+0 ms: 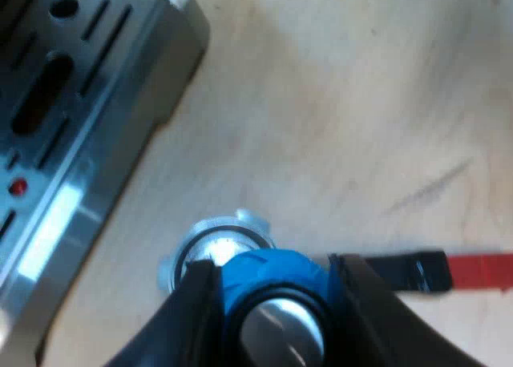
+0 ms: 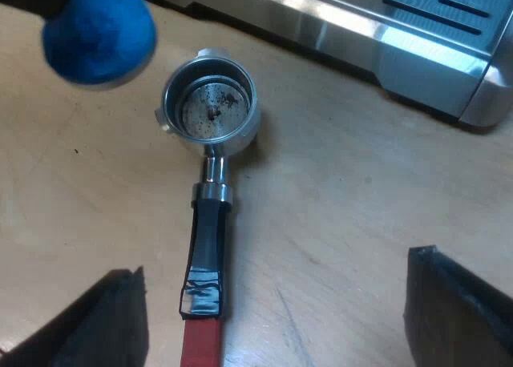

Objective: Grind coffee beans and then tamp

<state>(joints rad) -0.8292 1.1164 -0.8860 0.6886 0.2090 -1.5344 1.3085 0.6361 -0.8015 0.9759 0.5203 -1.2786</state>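
holder (image 2: 208, 187): lying flat on the wooden table (image 2: 361, 199), basket facing up.
left gripper (image 1: 274, 303): i have it clamped on the blue tamper (image 1: 268, 269), raised close by the holder's basket.
right gripper (image 2: 276, 303): fingers spread wide above the holder's handle.
espresso machine (image 2: 385, 30): base just beyond the holder's basket.
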